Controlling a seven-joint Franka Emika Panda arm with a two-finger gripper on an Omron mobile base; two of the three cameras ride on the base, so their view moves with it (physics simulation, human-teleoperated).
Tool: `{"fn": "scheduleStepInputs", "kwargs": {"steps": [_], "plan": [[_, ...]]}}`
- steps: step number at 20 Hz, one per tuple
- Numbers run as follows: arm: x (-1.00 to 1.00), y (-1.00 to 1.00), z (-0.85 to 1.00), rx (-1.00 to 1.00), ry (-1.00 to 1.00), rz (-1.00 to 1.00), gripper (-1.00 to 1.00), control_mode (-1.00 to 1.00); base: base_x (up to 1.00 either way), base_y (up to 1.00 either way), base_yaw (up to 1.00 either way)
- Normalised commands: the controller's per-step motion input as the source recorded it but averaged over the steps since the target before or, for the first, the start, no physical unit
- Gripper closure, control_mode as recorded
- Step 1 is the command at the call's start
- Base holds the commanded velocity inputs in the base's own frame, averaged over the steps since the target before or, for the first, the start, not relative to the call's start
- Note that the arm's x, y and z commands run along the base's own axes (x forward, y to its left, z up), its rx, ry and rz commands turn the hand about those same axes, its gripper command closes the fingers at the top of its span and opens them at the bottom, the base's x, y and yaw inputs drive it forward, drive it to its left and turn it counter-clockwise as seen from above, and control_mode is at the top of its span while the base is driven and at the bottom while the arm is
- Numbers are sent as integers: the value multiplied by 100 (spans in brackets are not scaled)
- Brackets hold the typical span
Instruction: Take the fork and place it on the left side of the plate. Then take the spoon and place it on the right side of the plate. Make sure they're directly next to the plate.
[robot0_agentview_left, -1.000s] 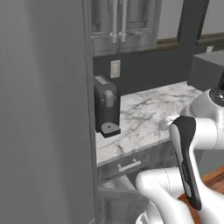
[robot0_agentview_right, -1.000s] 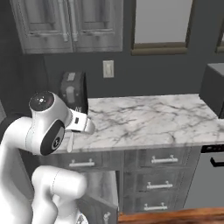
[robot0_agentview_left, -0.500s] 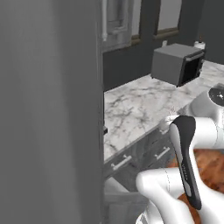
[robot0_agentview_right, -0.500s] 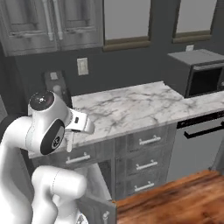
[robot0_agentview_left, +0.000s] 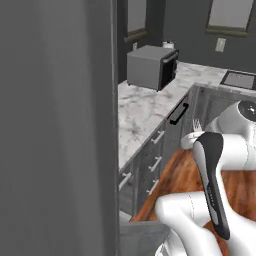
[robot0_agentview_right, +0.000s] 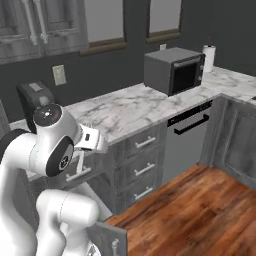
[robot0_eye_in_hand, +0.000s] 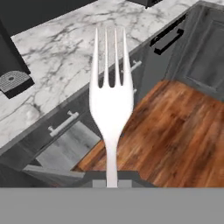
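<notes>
One fork (robot0_eye_in_hand: 110, 94) stands pinched by its handle in the gripper (robot0_eye_in_hand: 111, 183), tines up over the drawers (robot0_eye_in_hand: 65, 122).

Base cameras: swung since a second ago, whole scene shifted in both base views; not a move of the things.
Microwave (robot0_agentview_right: 175, 70): partly in view at the right edge of the right base view a second ago, now near 1 o'clock on the counter (robot0_agentview_right: 130, 107).
Coffee machine (robot0_agentview_right: 34, 95): slid from 11 o'clock to 9 o'clock in the right base view.
Wood floor (robot0_agentview_right: 200, 200): a thin strip a second ago, now wide across 5 o'clock.
Paper towel roll (robot0_agentview_right: 208, 57): newly in view.
</notes>
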Motion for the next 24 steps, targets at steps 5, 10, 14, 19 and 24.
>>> {"fn": "scheduleStepInputs", "kwargs": {"steps": [5, 10, 14, 19, 24], "plan": [[0, 0, 0, 0, 0, 0, 100, 100, -66, 4, -56], [0, 0, 0, 0, 0, 0, 100, 100, -33, 5, -52], [0, 0, 0, 0, 0, 0, 100, 100, -38, 0, -47], [0, 0, 0, 0, 0, 0, 100, 100, -78, 0, -43], [0, 0, 0, 0, 0, 0, 100, 100, -99, -1, -40]]}}
